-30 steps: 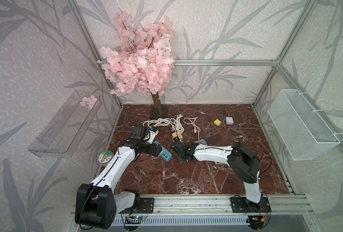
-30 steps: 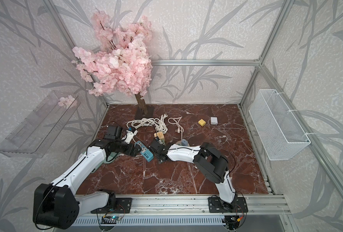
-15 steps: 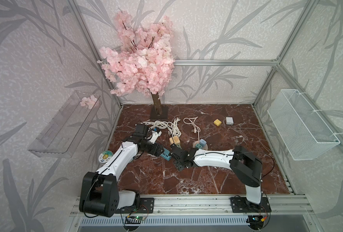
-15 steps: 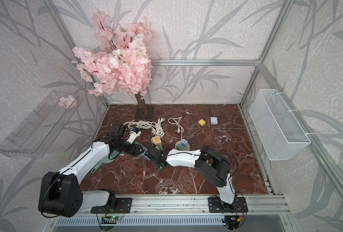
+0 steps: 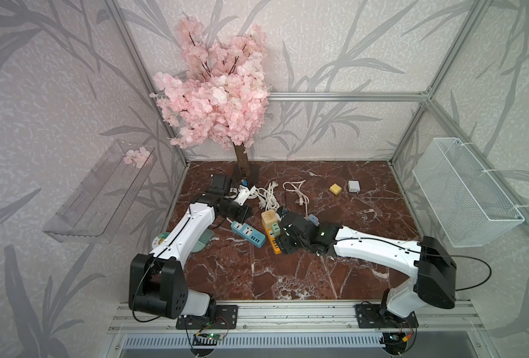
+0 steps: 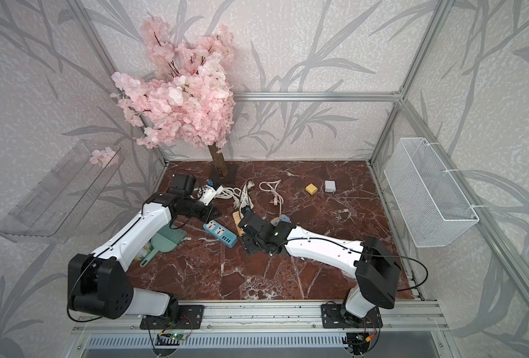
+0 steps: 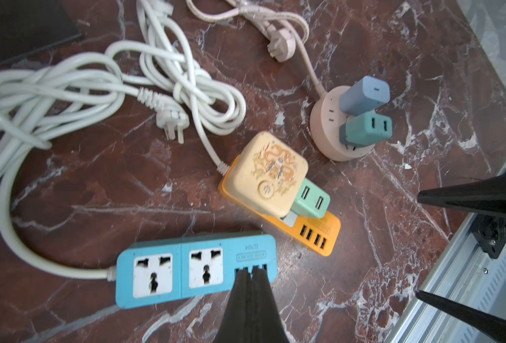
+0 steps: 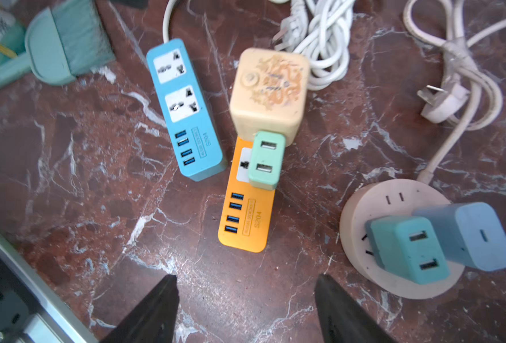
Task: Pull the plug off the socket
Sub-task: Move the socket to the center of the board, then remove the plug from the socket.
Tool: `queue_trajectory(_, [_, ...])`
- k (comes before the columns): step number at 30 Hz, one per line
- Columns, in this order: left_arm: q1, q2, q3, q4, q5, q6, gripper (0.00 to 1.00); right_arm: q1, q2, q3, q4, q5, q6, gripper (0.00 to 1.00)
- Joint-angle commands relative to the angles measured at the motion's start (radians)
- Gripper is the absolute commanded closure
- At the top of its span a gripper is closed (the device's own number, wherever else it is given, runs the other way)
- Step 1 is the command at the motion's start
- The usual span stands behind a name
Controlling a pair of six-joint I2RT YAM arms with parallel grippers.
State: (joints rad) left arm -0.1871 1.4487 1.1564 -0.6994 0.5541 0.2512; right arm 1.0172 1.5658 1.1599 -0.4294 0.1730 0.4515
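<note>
My left jaws have just clenched empty over the blue strip (image 7: 197, 292) at lower centre. My right jaws have widened toward the mint plug (image 8: 266, 160), mid-frame, still seated in the orange strip (image 8: 246, 225): nothing pulled yet.

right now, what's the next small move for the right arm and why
Probably ease the open right gripper forward and down to straddle the mint plug, plugged into the orange strip; the jaws stand short of it. The shut left gripper is over the blue strip, not the orange one.
</note>
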Motion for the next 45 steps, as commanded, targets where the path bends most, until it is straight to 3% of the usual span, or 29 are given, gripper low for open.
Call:
queue_trajectory(1, [-0.031, 0.053, 0.059, -0.050, 0.033, -0.005, 1.00, -0.040, -0.019, -0.026, 0.024, -0.040, 0.061, 0.25])
queue_trajectory(8, [-0.105, 0.170, 0.130, -0.047, 0.033, -0.029, 1.00, -0.072, -0.021, -0.036, 0.024, -0.071, 0.090, 0.27])
queue_trajectory(13, [-0.111, 0.255, 0.184, -0.106, 0.057, -0.020, 1.00, -0.077, -0.025, -0.045, 0.028, -0.082, 0.092, 0.28])
queue_trajectory(24, [-0.111, 0.332, 0.160, -0.101, 0.016, -0.018, 1.00, -0.078, 0.035, 0.001, 0.043, -0.117, 0.056, 0.28])
queue_trajectory(32, [-0.109, 0.336, 0.135, -0.098, -0.002, -0.014, 1.00, -0.078, 0.129, 0.073, 0.019, -0.115, 0.026, 0.30])
queue_trajectory(39, [-0.108, 0.341, 0.116, -0.096, -0.016, -0.011, 1.00, -0.078, 0.231, 0.155, 0.002, -0.113, -0.001, 0.41])
queue_trajectory(45, [-0.104, 0.334, 0.088, -0.089, -0.023, -0.006, 1.00, -0.078, 0.288, 0.191, 0.001, -0.087, -0.005, 0.42])
